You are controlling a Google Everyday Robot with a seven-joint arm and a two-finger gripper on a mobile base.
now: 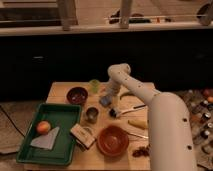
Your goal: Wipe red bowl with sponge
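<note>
In the camera view, a wooden counter (58, 93) sits in front of a dark cabinet wall, and the white arm reaches in from the lower right, bends at its elbow and angles down towards the middle of the counter. The gripper (108, 98) is low over the counter just right of centre, at the sponge (104, 102), a small blue-grey block. The 2 look to be touching, but I cannot tell whether the jaws are spread or pinching it.

The red bowl (113, 140) stands upright at the front edge of the counter, well apart from the gripper and nearer the camera. It is wide and shallow, and nothing shows inside it.

Just left of it lies a tan box (82, 136) with dark markings, against the right rim of a green tray (66, 121). The tray holds 1 apple (43, 127) and a folded grey cloth (46, 141).

A small metal cup (92, 114) stands between the tray and the sponge. Behind it are a dark maroon bowl (76, 95) and a pale green cup (94, 86).

To the right of the sponge lies a small dark object with a white utensil (132, 107) beside it, too small to identify. A yellowish item (137, 124) lies near the arm.
</note>
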